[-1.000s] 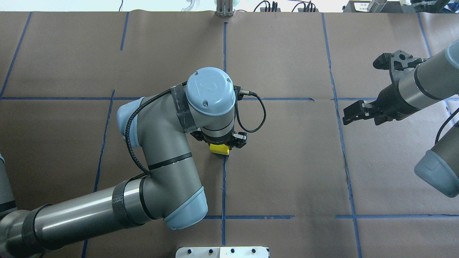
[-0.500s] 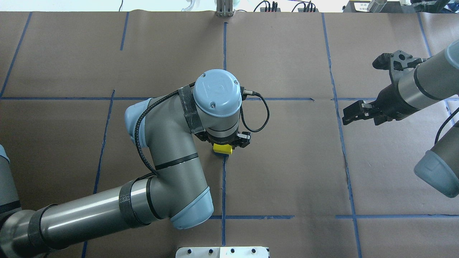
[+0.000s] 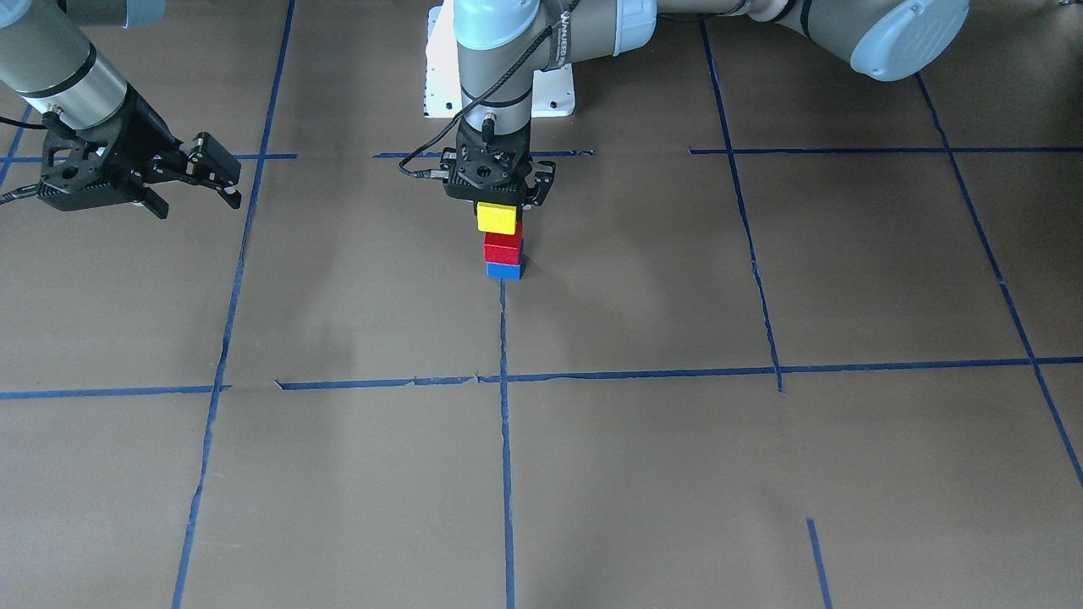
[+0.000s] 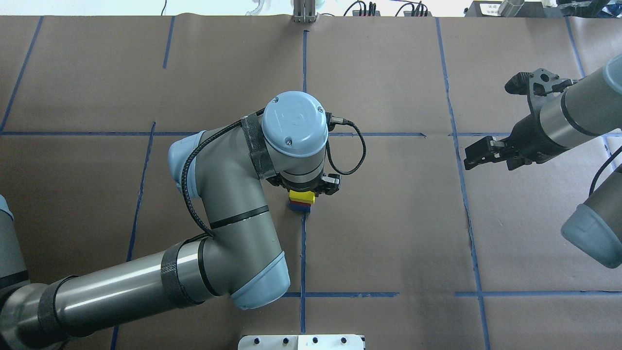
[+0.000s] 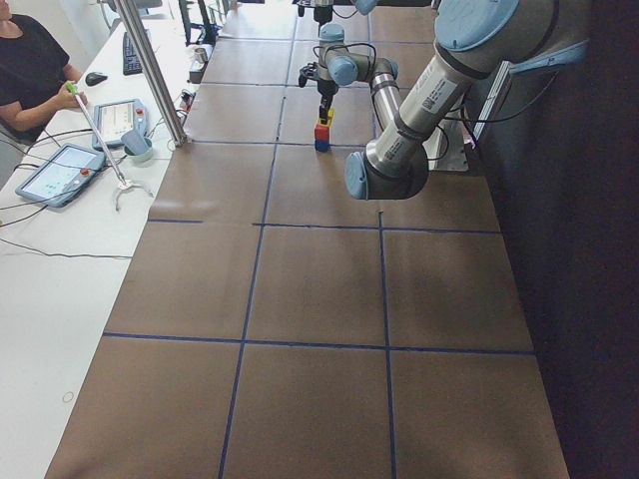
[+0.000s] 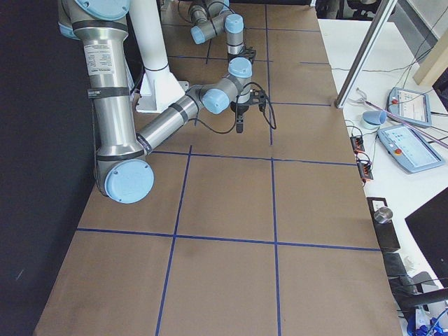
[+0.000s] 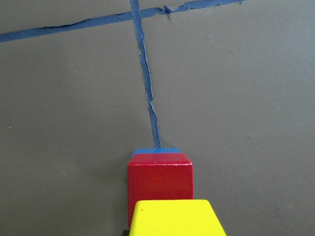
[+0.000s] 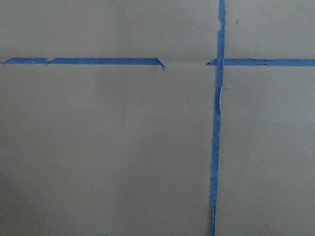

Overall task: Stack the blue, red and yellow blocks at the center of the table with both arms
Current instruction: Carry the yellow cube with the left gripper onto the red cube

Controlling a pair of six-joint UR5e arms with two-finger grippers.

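Observation:
A blue block [image 3: 504, 271] sits on the brown paper at the table's center with a red block [image 3: 503, 245] on it. My left gripper [image 3: 497, 208] is shut on a yellow block [image 3: 497, 217] and holds it on or just above the red block, set slightly off to one side. From overhead the yellow block [image 4: 302, 196] covers most of the stack. The left wrist view shows the yellow block [image 7: 174, 219], the red block [image 7: 160, 177] and a sliver of the blue block [image 7: 155, 151]. My right gripper [image 4: 472, 156] hangs open and empty far to the right.
Blue tape lines [image 4: 303, 253] grid the paper. The white base plate [image 4: 301, 341] sits at the near edge. In the exterior left view an operator [image 5: 30, 60] sits at a side table with tablets [image 5: 60, 172].
My left arm moved a little right and away with the yellow block. The block now sits over the stack, and the red and blue edges show beneath it. The right arm has not moved.

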